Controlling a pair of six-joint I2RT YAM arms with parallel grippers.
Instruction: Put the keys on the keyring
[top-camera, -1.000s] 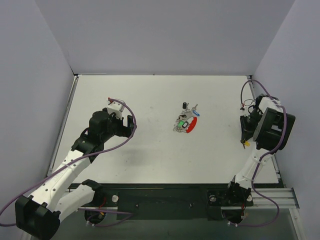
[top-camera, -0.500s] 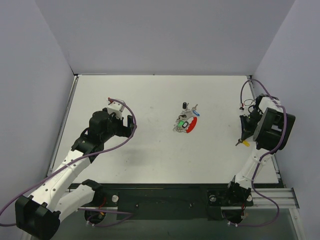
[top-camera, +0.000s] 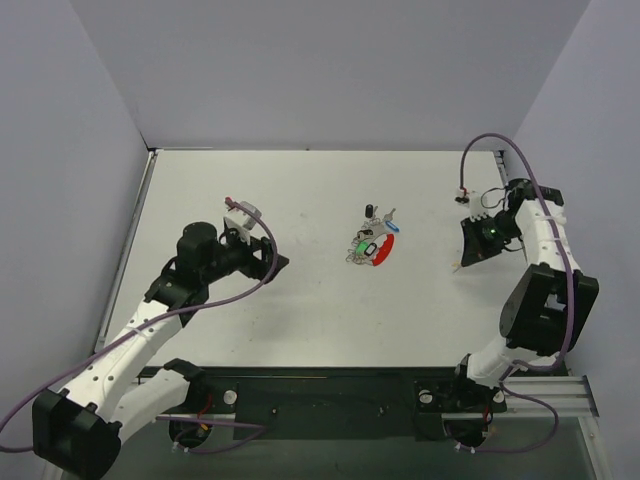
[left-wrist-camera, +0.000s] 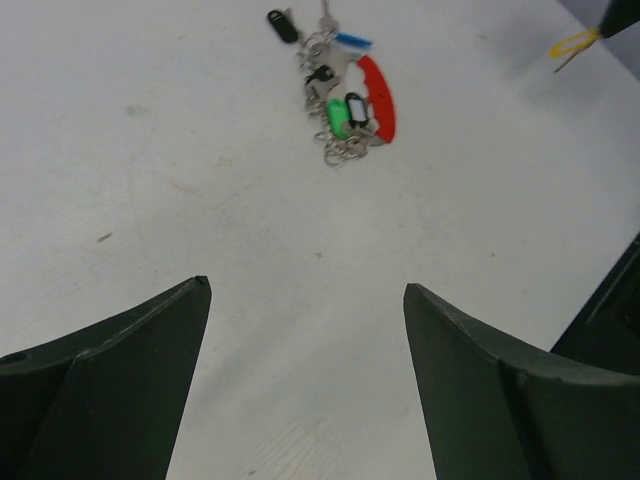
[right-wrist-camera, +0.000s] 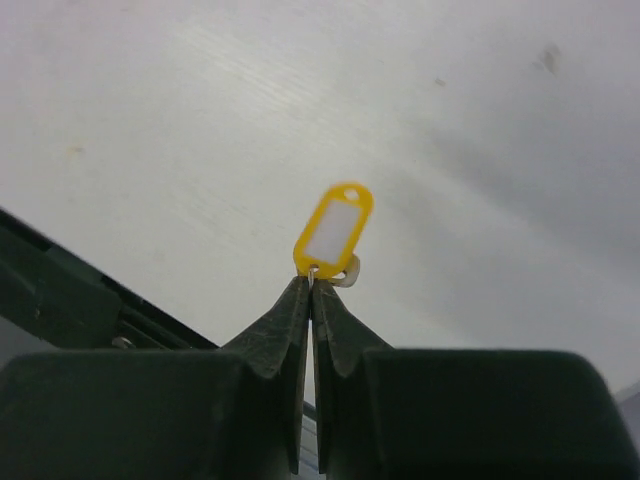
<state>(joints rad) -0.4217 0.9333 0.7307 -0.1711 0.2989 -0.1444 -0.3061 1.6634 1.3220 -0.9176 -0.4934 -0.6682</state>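
Your R tool (right-wrist-camera: 312, 287) pinches the yellow-capped key (right-wrist-camera: 333, 228) by one end, well right of the keyring (top-camera: 381, 257), cap free, prob. for threading; L tool (left-wrist-camera: 306, 285) gapes empty, left of it.

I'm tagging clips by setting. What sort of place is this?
Probably a lab robot cell: plain grey walls box in a white table, with a left arm and right arm bolted at its edge.

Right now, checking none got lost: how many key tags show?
6: yellow tag in the right jaws; blue tag, green tag and three black tags by the red ring. Others may hide.
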